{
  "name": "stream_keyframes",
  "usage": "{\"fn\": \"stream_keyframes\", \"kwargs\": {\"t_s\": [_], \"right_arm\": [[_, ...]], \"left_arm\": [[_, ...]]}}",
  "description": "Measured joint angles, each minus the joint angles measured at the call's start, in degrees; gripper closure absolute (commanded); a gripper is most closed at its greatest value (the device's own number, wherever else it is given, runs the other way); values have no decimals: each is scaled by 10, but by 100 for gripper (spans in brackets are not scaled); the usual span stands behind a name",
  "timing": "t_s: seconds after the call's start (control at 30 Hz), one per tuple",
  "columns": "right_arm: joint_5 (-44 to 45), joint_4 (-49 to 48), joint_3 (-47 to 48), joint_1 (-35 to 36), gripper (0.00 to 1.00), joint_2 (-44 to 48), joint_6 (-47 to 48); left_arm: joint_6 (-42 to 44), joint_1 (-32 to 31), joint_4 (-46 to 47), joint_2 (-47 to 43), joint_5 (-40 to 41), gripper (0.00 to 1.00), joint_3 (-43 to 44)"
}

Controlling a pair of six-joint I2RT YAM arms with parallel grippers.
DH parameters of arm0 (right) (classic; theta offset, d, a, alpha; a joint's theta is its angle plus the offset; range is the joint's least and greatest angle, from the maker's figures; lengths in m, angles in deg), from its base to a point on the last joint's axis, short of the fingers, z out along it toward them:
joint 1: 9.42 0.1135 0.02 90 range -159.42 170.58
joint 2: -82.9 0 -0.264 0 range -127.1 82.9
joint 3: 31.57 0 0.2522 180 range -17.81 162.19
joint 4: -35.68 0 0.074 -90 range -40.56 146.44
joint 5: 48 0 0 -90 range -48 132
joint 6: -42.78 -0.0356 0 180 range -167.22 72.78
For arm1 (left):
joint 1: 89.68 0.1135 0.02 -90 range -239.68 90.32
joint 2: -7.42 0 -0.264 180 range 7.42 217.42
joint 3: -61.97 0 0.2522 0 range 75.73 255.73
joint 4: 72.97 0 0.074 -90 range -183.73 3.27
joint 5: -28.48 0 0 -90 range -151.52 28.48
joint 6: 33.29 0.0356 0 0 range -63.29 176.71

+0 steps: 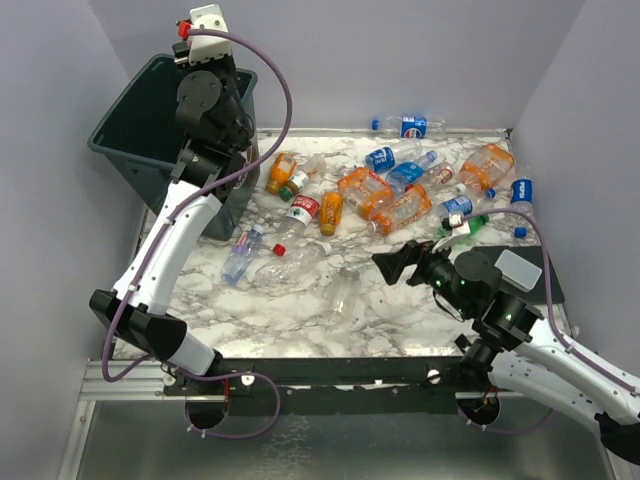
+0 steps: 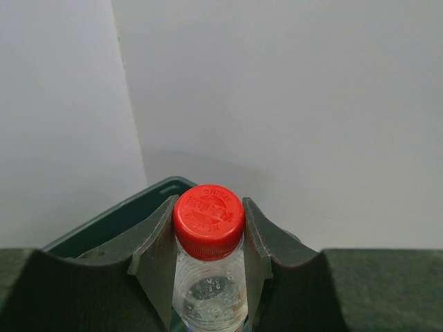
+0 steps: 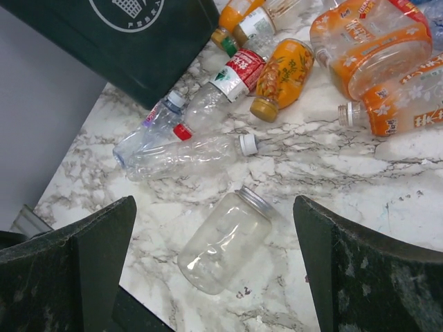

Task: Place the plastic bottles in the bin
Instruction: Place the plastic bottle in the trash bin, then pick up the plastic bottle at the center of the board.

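Note:
High at the back left, my left gripper (image 1: 188, 32) is shut on a clear plastic bottle (image 2: 208, 290) just below its red cap (image 2: 208, 220). It holds the bottle over the dark green bin (image 1: 140, 115), whose rim (image 2: 111, 223) shows behind the fingers. My right gripper (image 1: 392, 262) hangs open above the marble table, over a clear jar-like bottle with a silver lid (image 3: 225, 238) lying on its side between the wide-apart fingers (image 3: 90, 242). Several more bottles lie across the back of the table: orange ones (image 1: 385, 200), blue-labelled ones (image 1: 400, 165) and a clear white-capped one (image 3: 187, 155).
The bin's logo face (image 3: 138, 28) stands at the table's back left corner. A red-labelled bottle (image 3: 225, 83) and a small clear bottle (image 3: 149, 131) lie close to it. A green bottle (image 1: 470, 225) lies near the right arm. Grey walls close in the table.

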Motion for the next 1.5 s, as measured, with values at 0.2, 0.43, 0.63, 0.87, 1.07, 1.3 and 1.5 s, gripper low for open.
{"fn": "stream_keyframes", "kwargs": {"t_s": [0.2,0.43,0.63,0.87,1.07,1.3,1.5], "right_arm": [[-9,3,-13,0,0,15,-11],[-9,9,-20,0,0,17,-15],[-1,18,-18,0,0,11,-4],[24,43,7,0,0,6,24],[41,50,27,0,0,3,42],[42,65,56,0,0,-21,48],[34,76,96,0,0,-98,41]], "left_arm": [[-22,20,40,0,18,100,-41],[-94,81,20,7,46,100,-131],[-136,108,-16,14,69,91,-156],[-151,108,-33,14,76,23,-155],[-156,108,-49,15,75,10,-141],[-142,40,-78,0,61,8,-86],[-102,-173,-92,-42,-7,8,-64]]}}
